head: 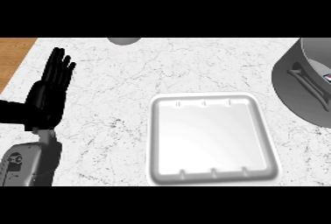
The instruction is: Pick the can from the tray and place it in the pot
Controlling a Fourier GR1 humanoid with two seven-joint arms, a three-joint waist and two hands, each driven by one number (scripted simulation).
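From the head view, the white, grey-veined marble desk (129,78) fills nearly the whole scene, and a strip of brown wooden surface (14,54) shows past its edge at about ten o'clock. At twelve o'clock, cut by the top of the scene, a small grey rounded object (124,40) sits on the marble; what it is cannot be told. Just below and right of centre, toward five o'clock, lies the shallow white rectangular tray (213,101) with rounded corners and a raised rim, its floor bare. At two to three o'clock stands the tall grey metal pot (291,85), partly cut off by the right edge, with a dark handle on its near wall. Inside the pot, at the far right edge, a small patch of red, white and blue shows, likely the can (328,77), though too little of it is visible to be sure. At nine o'clock the black left hand (48,89) stands open at the left edge, fingers straight, held together and pointing up toward twelve o'clock, its grey forearm (26,164) entering from seven o'clock. The hand touches nothing; it is well apart from the pot and the can, with the tray lying between them.
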